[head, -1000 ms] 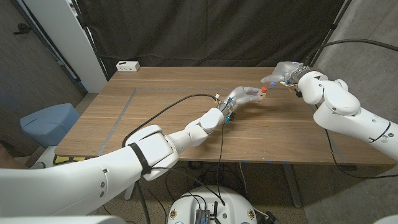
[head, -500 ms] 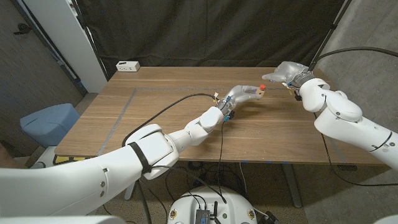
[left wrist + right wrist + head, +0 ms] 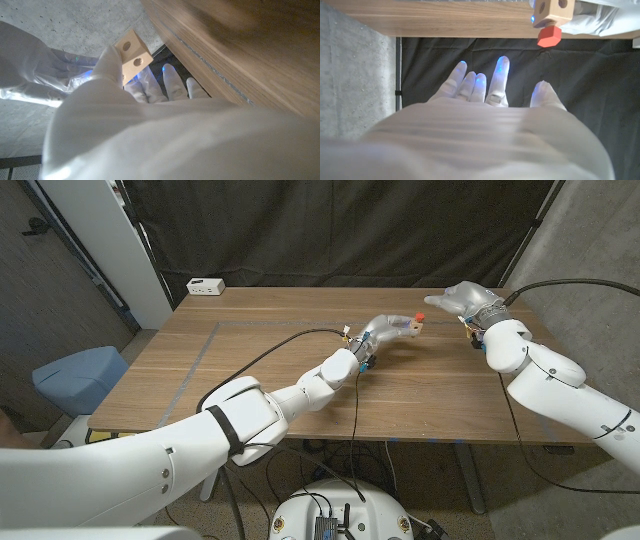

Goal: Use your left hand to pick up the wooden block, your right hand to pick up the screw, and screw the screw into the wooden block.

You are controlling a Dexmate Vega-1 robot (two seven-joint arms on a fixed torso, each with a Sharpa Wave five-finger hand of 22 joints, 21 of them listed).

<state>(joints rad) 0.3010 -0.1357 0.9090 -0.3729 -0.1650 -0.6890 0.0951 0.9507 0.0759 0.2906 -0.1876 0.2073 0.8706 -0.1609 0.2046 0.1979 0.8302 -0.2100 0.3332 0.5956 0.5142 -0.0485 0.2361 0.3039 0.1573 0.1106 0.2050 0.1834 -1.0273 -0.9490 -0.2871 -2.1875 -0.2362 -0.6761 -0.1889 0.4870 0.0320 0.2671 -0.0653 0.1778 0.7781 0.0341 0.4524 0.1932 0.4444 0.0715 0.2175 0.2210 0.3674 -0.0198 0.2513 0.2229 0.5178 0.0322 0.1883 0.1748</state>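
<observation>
My left hand (image 3: 384,333) holds the small pale wooden block (image 3: 410,327) above the table's middle right. The screw's red head (image 3: 421,316) stands on the block's top face. In the left wrist view the block (image 3: 132,54) shows two round holes and sits at my fingertips (image 3: 111,59). My right hand (image 3: 460,300) hovers a little to the right of the block, fingers spread, holding nothing. The right wrist view shows those spread fingers (image 3: 501,70) apart from the red screw head (image 3: 549,36) and the block (image 3: 551,11).
A white power strip (image 3: 205,285) lies at the table's far left corner. A black cable (image 3: 290,343) runs along my left arm over the wooden table (image 3: 260,310). A grey tape line (image 3: 200,355) marks the left part. A blue bin (image 3: 75,375) stands off the table's left side.
My right hand has let go of the red screw head and risen a little and turned, opening its fingers. The screw stays in the block, which my left hand keeps holding.
</observation>
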